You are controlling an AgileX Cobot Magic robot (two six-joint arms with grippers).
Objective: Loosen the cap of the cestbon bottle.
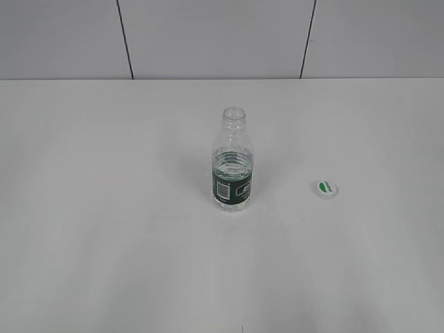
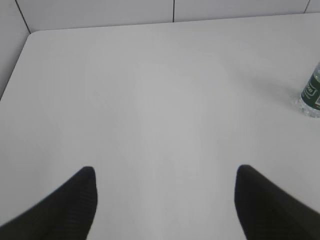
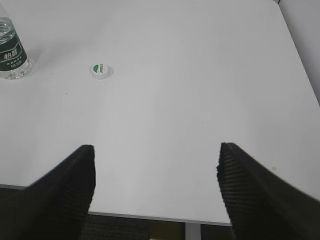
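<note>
**Supervisor:** Start with the grippers. How did they stand?

**Me:** In the exterior view I saw neither one. The cestbon bottle (image 1: 232, 161) stood upright near the middle of the table (image 1: 104, 243), its neck bare and open. The cap (image 1: 327, 188) lay on the table well to the right of it, top face up, touching nothing.

**Supervisor:** And the left wrist?

**Me:** The left gripper (image 2: 165, 200) had its jaws spread wide over bare table, with nothing between them. I caught only the lower part of the bottle at the far right edge of that view, well apart from the fingers.

**Supervisor:** The right wrist?

**Me:** Much the same. The right gripper (image 3: 156, 192) was spread and empty, hanging over the near edge of the table. The cap sat far and to the left of it, and the bottle stood further left again, cut off by the frame's edge.

**Supervisor:** So which step were we on?

**Me:** I judged the loosening done, and more than done: the cap was fully off and set down, with both arms drawn clear. Nothing looked left to do on the task itself.

**Supervisor:** And if another move were wanted?

**Me:** I would have called for a hold or a park, keeping both arms wide of the open bottle, which held water and could tip.
</note>
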